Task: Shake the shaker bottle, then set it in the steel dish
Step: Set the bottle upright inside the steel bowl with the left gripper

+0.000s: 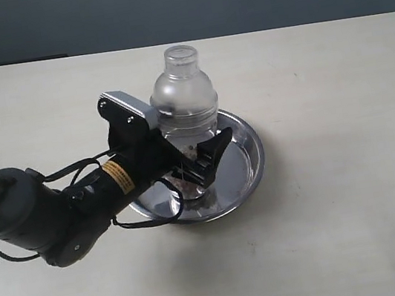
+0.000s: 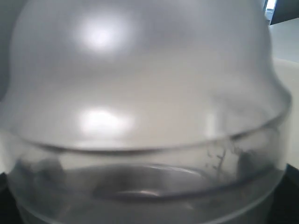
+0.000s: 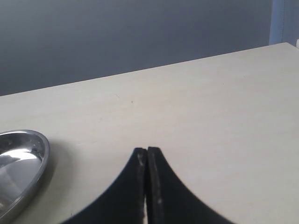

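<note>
The clear shaker bottle (image 1: pixel 183 94) stands upright inside the steel dish (image 1: pixel 254 146), with its small round cap at the top and brown pellets (image 1: pixel 190 187) at its bottom. My left gripper (image 1: pixel 203 138) reaches in from the left and is shut on the bottle's lower body. One black finger (image 1: pixel 215 156) shows in front of the bottle and the other is hidden behind it. The bottle (image 2: pixel 140 93) fills the left wrist view, blurred. My right gripper (image 3: pixel 147 150) is shut on nothing, above bare table, with the dish's rim (image 3: pixel 39 161) off to one side.
The dish sits near the middle of a pale wooden table (image 1: pixel 346 230). The left arm's grey body and black cables (image 1: pixel 57 208) lie over the table at the front left. A dark wall runs behind the table's far edge.
</note>
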Controlling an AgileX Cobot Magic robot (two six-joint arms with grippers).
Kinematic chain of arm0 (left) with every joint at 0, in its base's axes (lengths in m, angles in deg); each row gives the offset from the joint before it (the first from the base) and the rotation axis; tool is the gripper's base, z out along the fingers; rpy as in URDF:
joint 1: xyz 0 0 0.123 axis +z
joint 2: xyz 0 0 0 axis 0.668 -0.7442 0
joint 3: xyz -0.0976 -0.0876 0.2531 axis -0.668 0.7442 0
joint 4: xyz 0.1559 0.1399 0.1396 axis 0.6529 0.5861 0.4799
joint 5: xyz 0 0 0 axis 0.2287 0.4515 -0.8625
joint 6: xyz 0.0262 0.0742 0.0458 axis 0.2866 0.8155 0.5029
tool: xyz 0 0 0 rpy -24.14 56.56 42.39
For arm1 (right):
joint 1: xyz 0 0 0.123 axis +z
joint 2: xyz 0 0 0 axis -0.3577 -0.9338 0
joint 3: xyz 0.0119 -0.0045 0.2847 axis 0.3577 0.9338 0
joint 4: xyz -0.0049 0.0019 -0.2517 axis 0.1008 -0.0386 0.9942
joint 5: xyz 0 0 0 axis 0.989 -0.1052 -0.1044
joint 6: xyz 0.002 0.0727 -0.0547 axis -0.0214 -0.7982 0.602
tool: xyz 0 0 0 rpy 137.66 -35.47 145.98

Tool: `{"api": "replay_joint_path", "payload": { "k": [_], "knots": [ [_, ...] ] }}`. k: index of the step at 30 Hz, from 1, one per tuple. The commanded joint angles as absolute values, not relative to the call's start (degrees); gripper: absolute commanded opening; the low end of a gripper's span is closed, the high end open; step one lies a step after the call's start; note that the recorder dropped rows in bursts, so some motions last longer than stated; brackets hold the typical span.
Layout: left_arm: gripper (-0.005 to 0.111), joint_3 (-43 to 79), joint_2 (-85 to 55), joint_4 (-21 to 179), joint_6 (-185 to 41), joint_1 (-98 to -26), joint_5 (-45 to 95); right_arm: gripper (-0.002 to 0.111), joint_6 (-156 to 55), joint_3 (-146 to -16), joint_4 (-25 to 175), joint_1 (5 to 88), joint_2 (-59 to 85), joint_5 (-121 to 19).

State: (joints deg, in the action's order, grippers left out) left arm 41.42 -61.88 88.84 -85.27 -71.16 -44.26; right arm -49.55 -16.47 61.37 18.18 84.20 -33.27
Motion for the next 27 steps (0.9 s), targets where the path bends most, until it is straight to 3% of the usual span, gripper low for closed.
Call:
{"api": "replay_joint_path", "payload": {
  "k": [1, 27],
  "knots": [
    [0.105, 41.32, -62.15, 88.99, -85.14, -71.1, -44.97, -0.001, -49.43, -16.43, 61.57, 18.34, 84.48, -33.67],
    [0.105, 43.23, -53.06, 85.1, -84.95, -71.1, -40.47, -0.001, -49.43, -16.43, 61.57, 18.34, 84.48, -33.67]
  ]
}}
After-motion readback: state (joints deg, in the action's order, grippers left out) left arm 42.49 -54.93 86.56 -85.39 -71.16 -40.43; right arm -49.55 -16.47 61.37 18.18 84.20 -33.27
